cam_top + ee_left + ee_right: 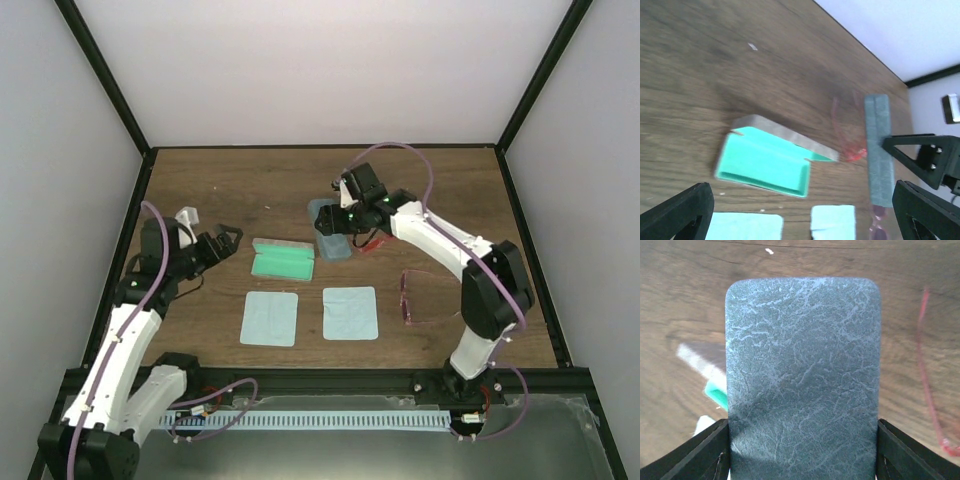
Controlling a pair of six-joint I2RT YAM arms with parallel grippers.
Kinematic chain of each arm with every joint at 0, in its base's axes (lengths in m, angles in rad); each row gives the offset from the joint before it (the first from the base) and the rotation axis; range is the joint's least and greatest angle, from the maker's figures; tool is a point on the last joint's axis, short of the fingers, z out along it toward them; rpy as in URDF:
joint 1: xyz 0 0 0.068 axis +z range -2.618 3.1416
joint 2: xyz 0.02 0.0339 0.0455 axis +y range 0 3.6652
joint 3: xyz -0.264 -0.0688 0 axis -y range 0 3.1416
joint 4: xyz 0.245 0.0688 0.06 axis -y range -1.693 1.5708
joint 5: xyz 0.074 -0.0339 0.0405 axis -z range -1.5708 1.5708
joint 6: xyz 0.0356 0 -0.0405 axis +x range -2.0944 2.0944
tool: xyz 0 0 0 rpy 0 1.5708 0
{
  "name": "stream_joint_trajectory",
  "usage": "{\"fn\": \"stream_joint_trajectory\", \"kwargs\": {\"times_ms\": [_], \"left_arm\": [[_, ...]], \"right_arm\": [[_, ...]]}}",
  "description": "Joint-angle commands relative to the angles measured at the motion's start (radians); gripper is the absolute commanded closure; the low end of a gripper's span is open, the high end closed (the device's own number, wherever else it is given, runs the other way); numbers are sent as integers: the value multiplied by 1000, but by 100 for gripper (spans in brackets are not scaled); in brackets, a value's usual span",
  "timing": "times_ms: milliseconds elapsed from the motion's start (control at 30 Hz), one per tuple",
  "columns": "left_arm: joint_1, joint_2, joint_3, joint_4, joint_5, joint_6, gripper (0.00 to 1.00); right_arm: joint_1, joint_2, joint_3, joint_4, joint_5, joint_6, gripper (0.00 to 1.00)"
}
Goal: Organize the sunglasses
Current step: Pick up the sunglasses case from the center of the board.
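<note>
The red-orange sunglasses [372, 241] lie on the table just right of a closed blue-grey case [330, 235]. In the right wrist view they show as a thin red line [926, 375]. My right gripper [347, 214] is shut on that case [802, 370], one finger against each long side. The translucent pink sunglasses [411, 298] lie at the right, near the right arm. My left gripper [226, 238] is open and empty, left of an open green-lined case [283, 259]. In the left wrist view the green case [765, 165], red pair [855, 153] and pink pair [878, 223] show.
Two pale teal cloths [270, 318] [350, 313] lie side by side in front of the cases. A black frame rail [300, 378] runs along the table's near edge, and white walls enclose the wooden table [250, 185].
</note>
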Motion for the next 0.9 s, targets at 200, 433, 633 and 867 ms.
{"fn": "stream_joint_trajectory", "kwargs": {"times_ms": [200,433,633,867], "left_arm": [[-278,164,90,206,25,-55,0],[-343,227,84,331,86,-67,0],[-412,285,86,389,93,-92,0],[-432,283,101,333,19,-77,0]], "right_arm": [[1,-183,-113,154,-213,181,33],[-27,-298,-238,264,-335,280,33],[-33,-352,-312,334,-400,338,33],[-46,-373,-333,295,-349,318,33]]}}
